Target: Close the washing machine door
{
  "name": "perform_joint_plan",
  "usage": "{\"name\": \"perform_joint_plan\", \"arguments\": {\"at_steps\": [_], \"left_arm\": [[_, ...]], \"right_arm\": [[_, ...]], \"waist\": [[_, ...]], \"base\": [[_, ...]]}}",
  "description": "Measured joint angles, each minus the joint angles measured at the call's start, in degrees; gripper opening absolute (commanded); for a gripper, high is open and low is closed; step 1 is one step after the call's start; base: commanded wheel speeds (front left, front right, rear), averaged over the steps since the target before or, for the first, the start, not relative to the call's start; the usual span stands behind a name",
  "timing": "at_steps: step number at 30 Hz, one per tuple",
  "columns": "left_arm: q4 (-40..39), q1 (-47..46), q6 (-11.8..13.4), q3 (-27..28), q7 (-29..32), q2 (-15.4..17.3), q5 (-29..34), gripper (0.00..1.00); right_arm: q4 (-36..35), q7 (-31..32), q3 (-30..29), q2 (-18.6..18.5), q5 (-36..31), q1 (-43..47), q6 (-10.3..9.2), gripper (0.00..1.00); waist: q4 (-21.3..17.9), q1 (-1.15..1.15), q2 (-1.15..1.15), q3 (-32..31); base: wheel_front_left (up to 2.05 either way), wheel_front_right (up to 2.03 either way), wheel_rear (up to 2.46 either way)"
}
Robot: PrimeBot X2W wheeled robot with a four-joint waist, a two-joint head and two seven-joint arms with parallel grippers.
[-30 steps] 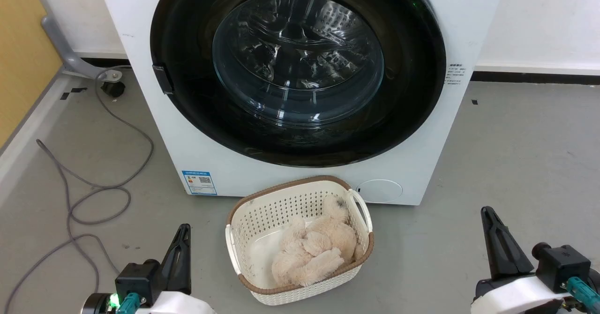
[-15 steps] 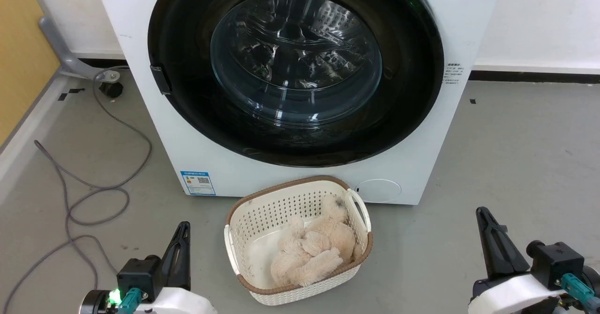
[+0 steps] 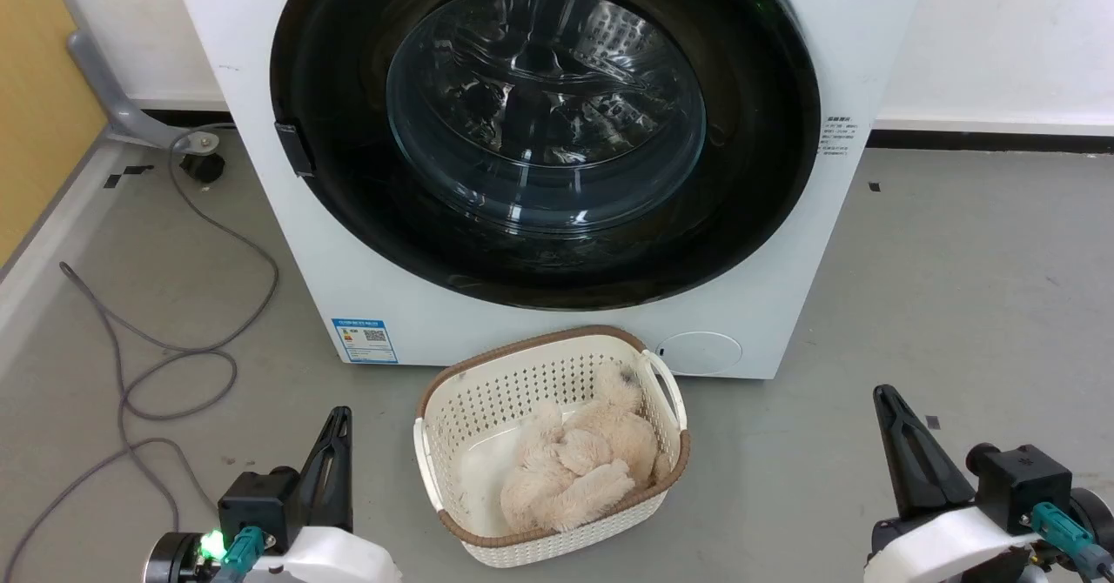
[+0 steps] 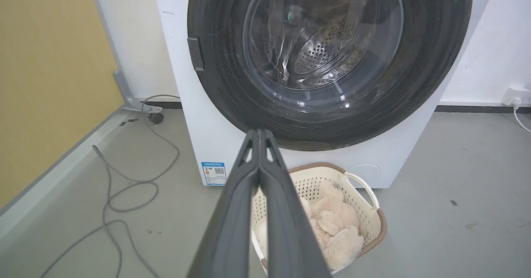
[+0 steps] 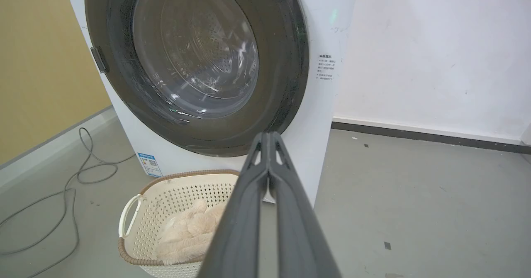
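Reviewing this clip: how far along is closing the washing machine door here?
Done, apparently: the washing machine door sits flush against the washing machine in all views. In hand: nothing; left gripper and right gripper are shut, empty, low beside the basket. Left: nothing visible.

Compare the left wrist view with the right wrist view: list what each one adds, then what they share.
Left wrist view adds the left gripper, fingers pressed shut, a wall socket, and a round cap low on the washing machine. Right wrist view adds the right gripper, also shut, and a printed label right of the washing machine door. Both share that door flush against the machine, the blue sticker, and the basket holding a fluffy cream plush.
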Motion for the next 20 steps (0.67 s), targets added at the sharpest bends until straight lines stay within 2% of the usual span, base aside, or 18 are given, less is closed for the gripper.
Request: {"name": "perform_joint_plan", "arguments": {"at_steps": [20], "left_arm": [[-1.2,-0.6,0.3,0.1,2.2,0.0,1.4,0.0]], "right_arm": [[-1.0,2.4,0.6,0.0,-1.4,0.0,0.0,0.0]], "waist": [[-0.4,0.0,0.0,0.0]], "base": [[0.0,0.0,0.0]]}}
